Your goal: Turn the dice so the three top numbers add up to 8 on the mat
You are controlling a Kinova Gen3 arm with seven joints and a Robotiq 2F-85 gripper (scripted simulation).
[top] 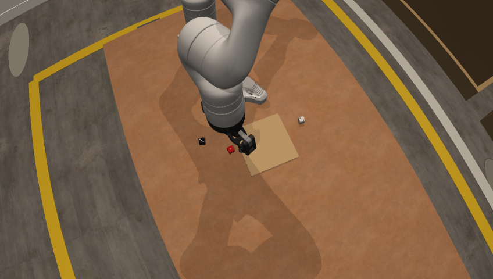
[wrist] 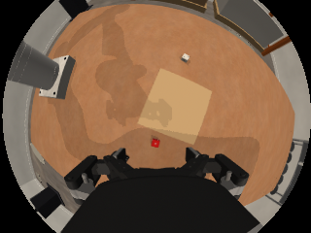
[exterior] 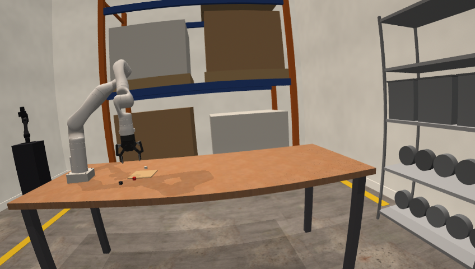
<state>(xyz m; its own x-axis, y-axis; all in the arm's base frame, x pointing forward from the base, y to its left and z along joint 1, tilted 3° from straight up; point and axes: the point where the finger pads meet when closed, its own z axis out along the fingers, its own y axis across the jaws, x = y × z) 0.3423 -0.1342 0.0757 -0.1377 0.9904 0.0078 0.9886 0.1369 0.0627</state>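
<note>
A tan square mat (top: pixel 272 143) lies flat on the wooden table; it also shows in the side view (exterior: pixel 143 173) and the wrist view (wrist: pixel 175 107). A red die (top: pixel 230 149) sits on the bare table just off the mat's left edge, seen too in the side view (exterior: pixel 134 178) and wrist view (wrist: pixel 155 143). A black die (top: pixel 202 140) (exterior: pixel 120 182) lies farther left on the table. A white die (top: pixel 301 119) (exterior: pixel 145 166) (wrist: pixel 186 57) lies on the table beyond the mat's right corner. My gripper (exterior: pixel 129 154) is open and empty, above the red die and the mat's edge.
The arm's base (exterior: pixel 79 175) stands at the table's left end. Storage racks with boxes stand behind the table, and a grey shelf (exterior: pixel 433 133) with round weights stands at the right. A black pedestal (exterior: pixel 29 163) is beside the table's left end.
</note>
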